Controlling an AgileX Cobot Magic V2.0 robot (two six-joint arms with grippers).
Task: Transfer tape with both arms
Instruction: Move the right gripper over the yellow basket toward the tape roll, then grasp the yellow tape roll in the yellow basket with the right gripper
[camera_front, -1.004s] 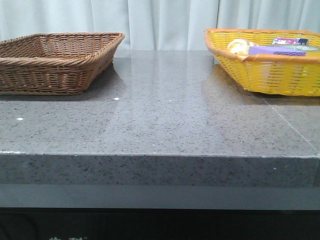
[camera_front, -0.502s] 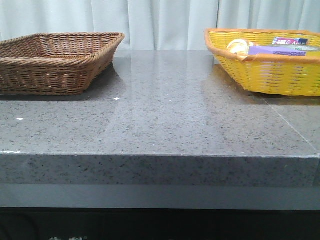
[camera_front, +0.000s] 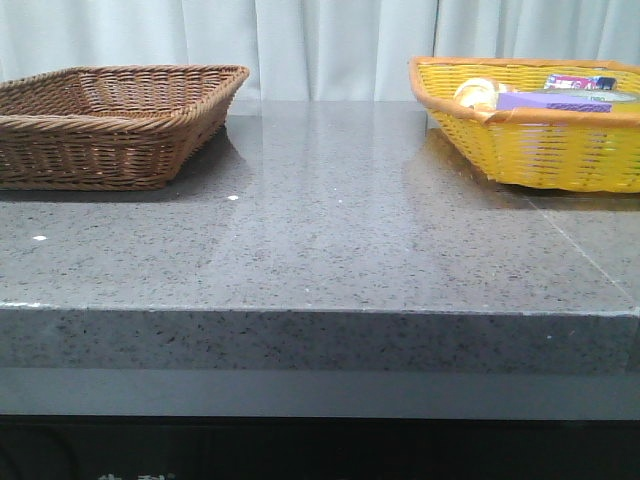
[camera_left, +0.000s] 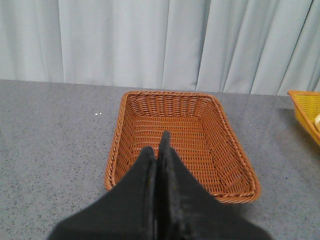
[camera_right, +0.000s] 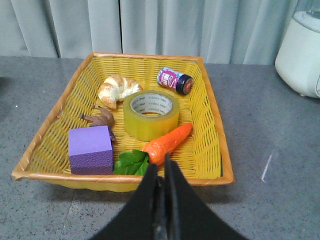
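The tape (camera_right: 151, 114) is seen lying flat at the middle of the yellow basket (camera_right: 211, 131), core up. A croissant (camera_right: 117, 89) is found at its 10 o'clock, a carrot (camera_right: 167, 143) touching it at 5 o'clock, a purple block (camera_right: 90, 149) at 8 o'clock. The right gripper (camera_right: 161, 187) is held above the basket's near rim, fingers pressed together, nothing gripped. The left gripper (camera_left: 159, 150) is likewise closed tight, poised over the brown basket (camera_left: 239, 160).

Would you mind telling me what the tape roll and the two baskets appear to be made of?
The tape roll looks like glossy translucent yellow plastic film; its core shows through. The yellow basket and brown basket both show woven strands, probably wicker or rattan; the yellow one's bright, even colour may mean dyed cane or plastic.
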